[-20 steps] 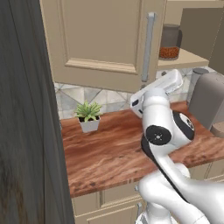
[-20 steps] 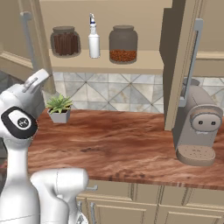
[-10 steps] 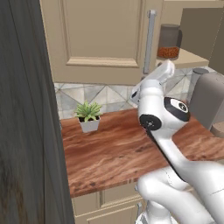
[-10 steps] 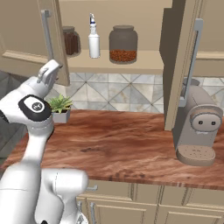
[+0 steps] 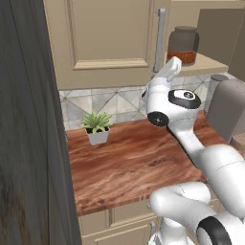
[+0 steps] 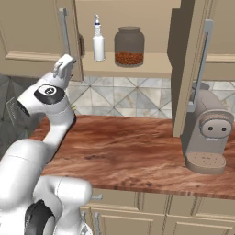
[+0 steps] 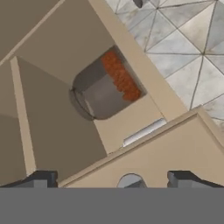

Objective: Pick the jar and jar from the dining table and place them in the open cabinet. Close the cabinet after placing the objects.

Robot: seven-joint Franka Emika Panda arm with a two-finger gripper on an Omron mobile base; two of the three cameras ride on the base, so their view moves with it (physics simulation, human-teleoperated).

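The cabinet (image 6: 151,69) shelf carries a jar (image 6: 129,46) of reddish grains beside a spray bottle (image 6: 98,38).

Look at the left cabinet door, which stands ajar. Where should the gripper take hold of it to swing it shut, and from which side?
Probably the long upright silver handle at the free edge of the left door, far from the hinge. It is a slim bar standing proud of the panel, so the open gripper could straddle it from the front, fingers level, one on each side.
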